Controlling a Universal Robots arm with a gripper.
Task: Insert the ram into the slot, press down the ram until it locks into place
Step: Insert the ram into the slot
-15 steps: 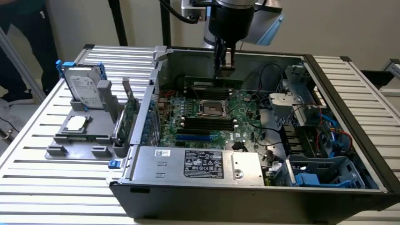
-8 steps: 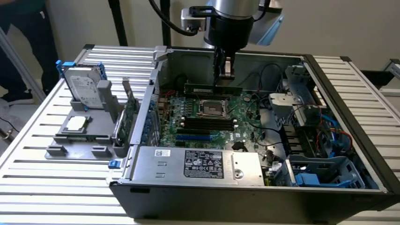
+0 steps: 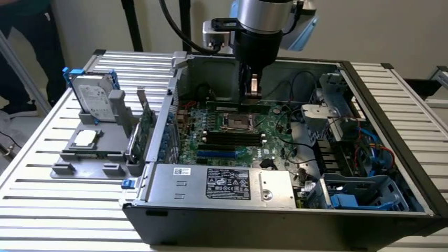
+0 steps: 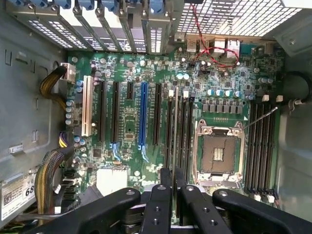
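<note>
While the drive (image 3: 94, 97) sat in its grey rack (image 3: 70, 169) off at the exterior view's left, the action was inside the case (image 3: 280, 226). Ram (image 4: 174, 131) hung on edge above the board, not yet in a slot. Gripper (image 3: 253, 97) hung right above it, fingers (image 4: 162, 202) drawn all but together, gripping the stick. Further right, a blue bracket (image 3: 343, 201) sat in the case's near corner.

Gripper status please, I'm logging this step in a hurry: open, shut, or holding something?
Gripper: holding the ram; it hangs above the motherboard inside the open case.
</note>
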